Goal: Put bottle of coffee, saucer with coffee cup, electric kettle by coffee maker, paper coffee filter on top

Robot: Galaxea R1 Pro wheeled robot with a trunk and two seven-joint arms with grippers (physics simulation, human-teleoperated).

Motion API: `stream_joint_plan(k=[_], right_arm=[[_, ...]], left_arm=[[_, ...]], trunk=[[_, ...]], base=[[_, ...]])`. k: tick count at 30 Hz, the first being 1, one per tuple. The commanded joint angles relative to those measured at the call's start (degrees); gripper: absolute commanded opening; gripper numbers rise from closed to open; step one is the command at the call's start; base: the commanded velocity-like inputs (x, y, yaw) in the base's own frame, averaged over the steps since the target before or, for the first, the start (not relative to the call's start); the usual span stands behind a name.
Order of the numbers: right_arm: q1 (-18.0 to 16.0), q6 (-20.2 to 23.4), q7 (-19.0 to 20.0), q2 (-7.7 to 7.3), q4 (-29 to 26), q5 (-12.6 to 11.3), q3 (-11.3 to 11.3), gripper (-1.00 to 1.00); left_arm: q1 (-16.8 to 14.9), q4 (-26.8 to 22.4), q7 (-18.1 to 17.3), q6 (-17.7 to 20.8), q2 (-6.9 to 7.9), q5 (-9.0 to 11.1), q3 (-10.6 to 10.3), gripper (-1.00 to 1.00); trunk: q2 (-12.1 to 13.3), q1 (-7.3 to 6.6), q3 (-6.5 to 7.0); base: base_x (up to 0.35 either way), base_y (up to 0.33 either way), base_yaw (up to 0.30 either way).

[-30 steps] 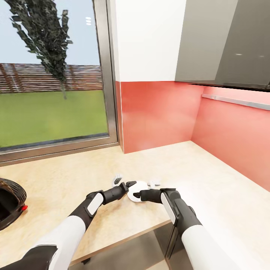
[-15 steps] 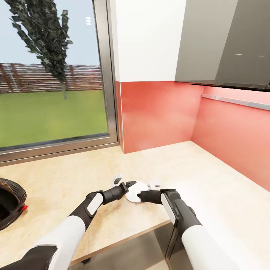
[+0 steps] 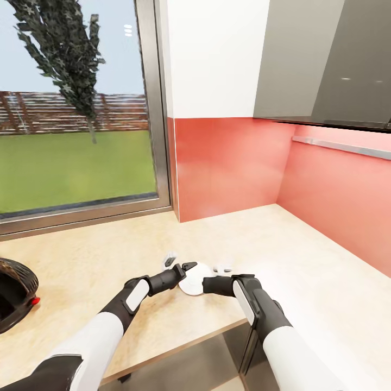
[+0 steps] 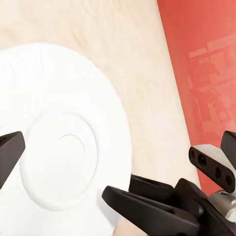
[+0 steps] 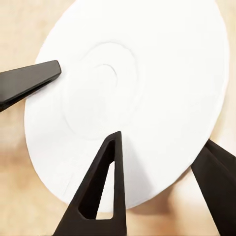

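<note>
Saucer [image 3: 194, 277]: flat, round, smooth white, held by its rim in your right gripper just above the light wood-tone kitchen countertop [image 3: 304, 271] near its front edge. Your left gripper [image 3: 184, 267] and right gripper [image 3: 200, 282] reach in low from opposite sides, forearms nearly level, both with black fingers, the left's spread apart, the right's above and beneath the saucer's rim. Coffee maker [image 3: 13, 293]: black, red switch, far left.

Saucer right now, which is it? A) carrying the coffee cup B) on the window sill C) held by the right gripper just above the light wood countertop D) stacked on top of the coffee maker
C: the saucer is held by the right gripper above the kitchen countertop with the open left gripper at its other side, and both wrist views show its top bare, with no cup on it.
</note>
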Motion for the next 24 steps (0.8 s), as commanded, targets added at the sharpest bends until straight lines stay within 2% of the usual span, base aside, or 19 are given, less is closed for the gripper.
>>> stream_joint_plan(k=[1,24], right_arm=[[-0.03,0.13,-0.54,-0.05,0.03,1.31,0.09,-1.0],[-0.03,0.13,-0.55,-0.05,-0.02,1.31,0.09,-1.0]], left_arm=[[-0.04,-0.01,-0.03,0.44,-0.04,0.04,0.27,1.0],[-0.04,-0.43,-0.03,0.44,0.08,-0.02,0.33,1.0]], trunk=[[-0.06,0.02,-0.11],[-0.06,0.02,-0.11]], base=[[0.0,0.0,0.0],[0.0,0.0,0.0]])
